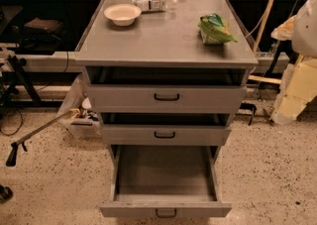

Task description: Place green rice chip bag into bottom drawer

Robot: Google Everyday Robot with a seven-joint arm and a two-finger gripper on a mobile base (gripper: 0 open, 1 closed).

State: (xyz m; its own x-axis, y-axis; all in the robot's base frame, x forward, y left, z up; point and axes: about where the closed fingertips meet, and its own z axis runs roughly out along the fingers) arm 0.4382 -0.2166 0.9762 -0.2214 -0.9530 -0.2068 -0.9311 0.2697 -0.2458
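Observation:
The green rice chip bag (pixel 215 29), crinkled with yellow and white markings, lies on the right side of the grey cabinet top (pixel 163 40). The bottom drawer (pixel 165 174) is pulled fully out toward me and its inside is bare. Its front with a small black handle (pixel 166 213) is at the lower edge of the view. My gripper (pixel 286 28) shows only partly at the right edge, level with the cabinet top, to the right of the bag and apart from it.
A cream bowl (pixel 122 14) and a clear plastic water bottle (pixel 153 2) sit at the back of the top. The two shallower drawers (pixel 166 97) are slightly open. A bin (pixel 79 120) and a stick (pixel 39 132) lie at the left.

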